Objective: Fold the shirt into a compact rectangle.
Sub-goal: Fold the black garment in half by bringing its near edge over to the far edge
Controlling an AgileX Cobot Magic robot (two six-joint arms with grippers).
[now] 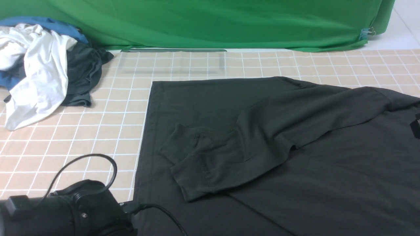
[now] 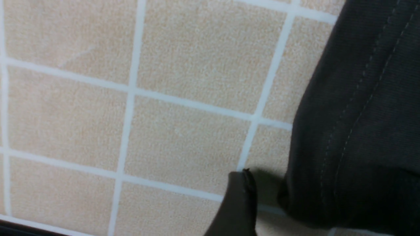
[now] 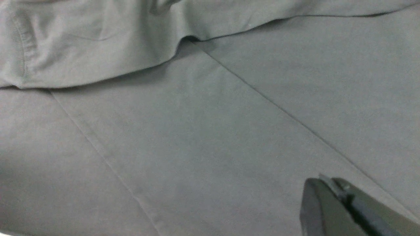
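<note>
Black cotton T-shirt (image 1: 262,137): flat on peach tile-printed tablecloth (image 1: 65,131), long axis crosswise, one sleeve (image 1: 210,164) folded over its body. Left claw (image 2: 242,196): spread, empty, just outside shirt's hem (image 2: 344,131), the nearer arm. Right claw (image 3: 328,186): pressed together, over shirt's body. Crumpled white garment (image 1: 36,72): well beyond hem, likely no obstruction.

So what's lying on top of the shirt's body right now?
One sleeve is folded inward across the shirt, its end pointing to the robot's left. The fabric beneath that sleeve is covered, and no chest print shows.
</note>
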